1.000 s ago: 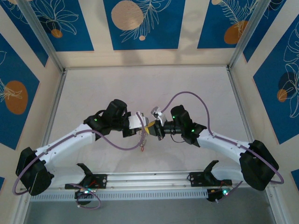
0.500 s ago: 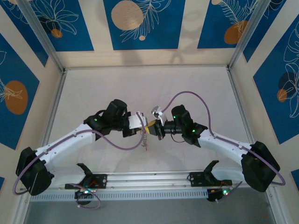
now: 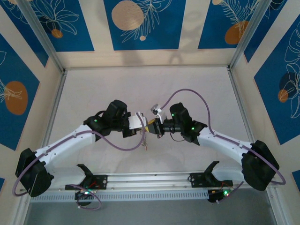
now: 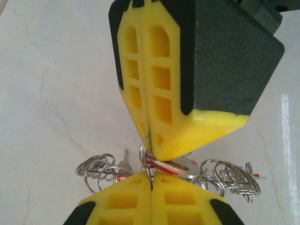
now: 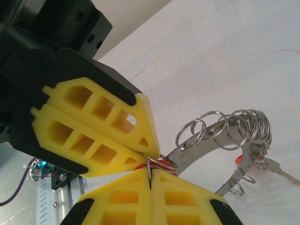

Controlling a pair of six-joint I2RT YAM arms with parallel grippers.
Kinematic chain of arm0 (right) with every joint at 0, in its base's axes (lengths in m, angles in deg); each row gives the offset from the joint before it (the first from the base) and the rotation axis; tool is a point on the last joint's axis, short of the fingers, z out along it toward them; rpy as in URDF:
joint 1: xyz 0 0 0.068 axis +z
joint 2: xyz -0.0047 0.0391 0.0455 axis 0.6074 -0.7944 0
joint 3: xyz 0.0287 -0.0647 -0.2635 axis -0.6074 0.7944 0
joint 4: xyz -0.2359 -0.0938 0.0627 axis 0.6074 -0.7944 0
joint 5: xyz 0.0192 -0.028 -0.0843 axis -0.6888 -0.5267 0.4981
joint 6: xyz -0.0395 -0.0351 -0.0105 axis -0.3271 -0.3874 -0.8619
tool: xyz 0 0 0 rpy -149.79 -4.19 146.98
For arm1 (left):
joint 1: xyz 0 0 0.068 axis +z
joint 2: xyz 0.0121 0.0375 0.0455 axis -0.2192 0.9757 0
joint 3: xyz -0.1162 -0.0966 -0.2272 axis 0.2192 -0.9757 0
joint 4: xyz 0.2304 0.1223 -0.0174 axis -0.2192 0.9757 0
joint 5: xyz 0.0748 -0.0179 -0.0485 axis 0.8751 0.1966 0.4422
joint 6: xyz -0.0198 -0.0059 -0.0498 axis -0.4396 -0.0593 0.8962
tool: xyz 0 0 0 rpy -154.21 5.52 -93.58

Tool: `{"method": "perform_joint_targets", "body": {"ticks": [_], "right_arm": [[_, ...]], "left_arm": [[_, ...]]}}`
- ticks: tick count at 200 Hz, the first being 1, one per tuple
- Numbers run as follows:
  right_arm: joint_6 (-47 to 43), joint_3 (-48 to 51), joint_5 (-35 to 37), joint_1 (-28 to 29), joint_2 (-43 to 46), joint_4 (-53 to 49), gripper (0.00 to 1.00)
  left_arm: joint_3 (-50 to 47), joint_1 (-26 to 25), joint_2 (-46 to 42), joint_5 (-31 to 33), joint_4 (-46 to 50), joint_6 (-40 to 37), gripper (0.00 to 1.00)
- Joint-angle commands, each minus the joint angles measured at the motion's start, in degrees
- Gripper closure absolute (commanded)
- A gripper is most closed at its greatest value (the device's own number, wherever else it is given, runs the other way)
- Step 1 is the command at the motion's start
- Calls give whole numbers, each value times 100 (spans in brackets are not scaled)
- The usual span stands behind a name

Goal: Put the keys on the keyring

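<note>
My two grippers meet tip to tip above the table's middle, the left gripper (image 3: 143,125) coming from the left and the right gripper (image 3: 152,127) from the right. The keyring (image 5: 206,140) is a flat silver band carrying several small wire rings; it hangs just below the tips (image 3: 144,140). In the left wrist view my left gripper (image 4: 151,177) is shut on a thin wire loop of the keyring (image 4: 230,174), and the right gripper (image 4: 151,148) pinches the same loop from above. A red key (image 4: 162,165) lies between the tips. Another red key (image 5: 238,158) hangs further along the band.
A small silver key (image 5: 277,169) dangles from the band's far end. The pale table (image 3: 93,93) has raised metal rails at its left, right and front sides. A purple cable (image 3: 123,146) loops under the left wrist.
The right gripper has edged slightly left and up against the left gripper. The hanging keyring has swung a little. Both grippers stay shut.
</note>
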Motion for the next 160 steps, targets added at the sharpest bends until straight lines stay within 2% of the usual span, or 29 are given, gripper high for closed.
{"method": "perform_joint_targets", "body": {"ticks": [1,62,107,110,113,119,144,160], "right_arm": [[316,-170,307,-106,-153,-279,100],[581,-127,177,-157,-188,-264,100],[717,211,-308,-350,-44,365,100],[711,236,-342,-360,-31,412,97],[700,248,-372,-369,-19,443,88],[656,286,-412,-383,21,453,81],[366,280,-396,-413,151,212,66],[158,265,-308,-440,269,77,63]], "left_arm": [[-35,-57,-266,-272,-284,-116,100],[-100,-57,-318,-275,-343,-158,100],[-197,-59,-396,-307,-487,-115,100],[-207,-62,-406,-323,-503,-117,100],[-216,-62,-415,-345,-509,-121,100],[-236,-59,-424,-404,-514,-139,100],[-332,-52,-459,-577,-660,-88,100],[-386,-57,-473,-683,-778,-19,100]]}}
